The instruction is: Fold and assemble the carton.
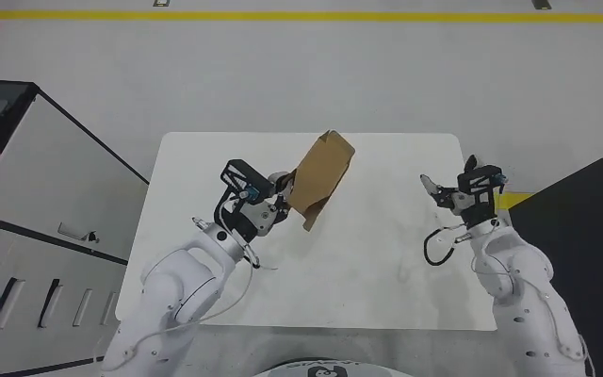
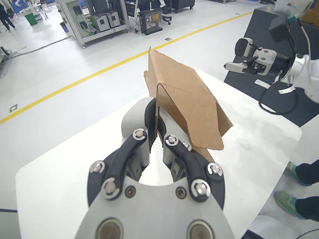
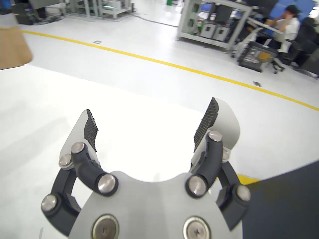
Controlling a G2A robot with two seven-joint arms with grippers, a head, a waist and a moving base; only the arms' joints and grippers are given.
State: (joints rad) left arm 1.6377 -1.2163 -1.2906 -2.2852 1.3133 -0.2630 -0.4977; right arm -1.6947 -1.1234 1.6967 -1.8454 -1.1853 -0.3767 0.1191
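A brown cardboard carton, partly folded with loose flaps, is held tilted above the white table near its far middle. My left gripper is shut on one thin edge panel of the carton, its black pads pinching the cardboard from both sides. My right gripper hovers near the table's right edge, open, with nothing between its ribbed fingers. A corner of the carton appears at the edge of the right wrist view.
A dark cabinet stands just off the table's right edge, and a grey cabinet stands to the left. A person's feet in green shoes stand beside the table's near right corner. A yellow floor line runs beyond the table.
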